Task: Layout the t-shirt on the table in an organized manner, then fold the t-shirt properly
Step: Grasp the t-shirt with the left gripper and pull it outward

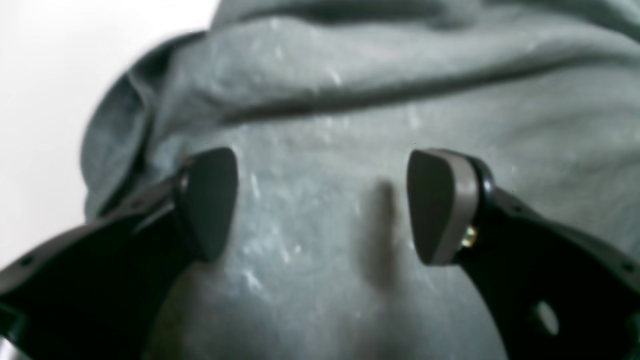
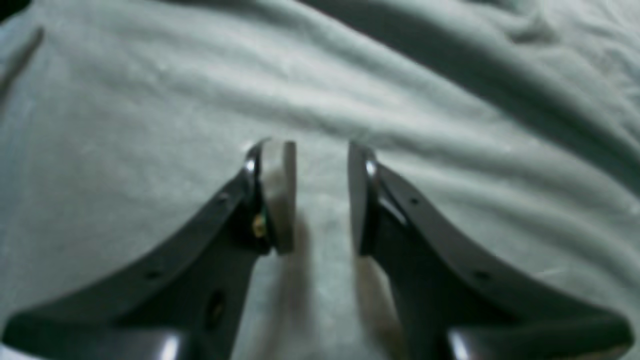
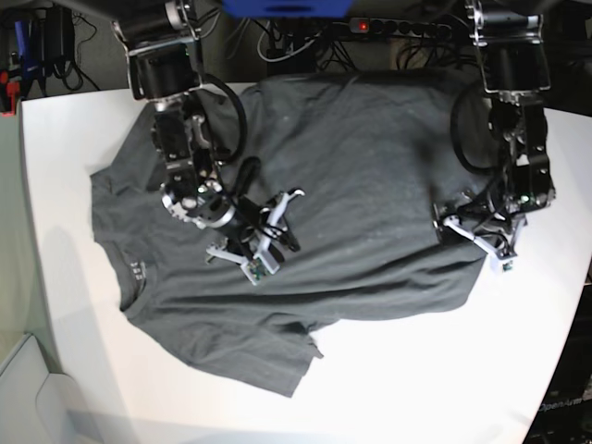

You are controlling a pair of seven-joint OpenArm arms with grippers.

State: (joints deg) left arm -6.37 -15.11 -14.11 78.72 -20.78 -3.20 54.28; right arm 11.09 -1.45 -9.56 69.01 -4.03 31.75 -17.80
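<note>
The dark grey t-shirt (image 3: 370, 166) lies spread on the white table (image 3: 416, 388), with its neck label (image 3: 137, 268) at the left and its hem at the right. My right gripper (image 3: 289, 222) hovers low over the middle of the chest. In the right wrist view the right gripper (image 2: 320, 147) stands open by a narrow gap, with rumpled t-shirt (image 2: 150, 100) behind and nothing between the pads. My left gripper (image 3: 449, 217) is over the hem end. Seen from the left wrist, the left gripper (image 1: 322, 160) is wide open above folded t-shirt (image 1: 350, 75), with bare table (image 1: 40, 75) at the left.
Both arm bases (image 3: 162, 55) stand at the table's far edge, with cables and a power strip (image 3: 370, 26) behind them. A sleeve (image 3: 277, 356) points toward the near edge. A pale bin corner (image 3: 18, 388) shows at the bottom left.
</note>
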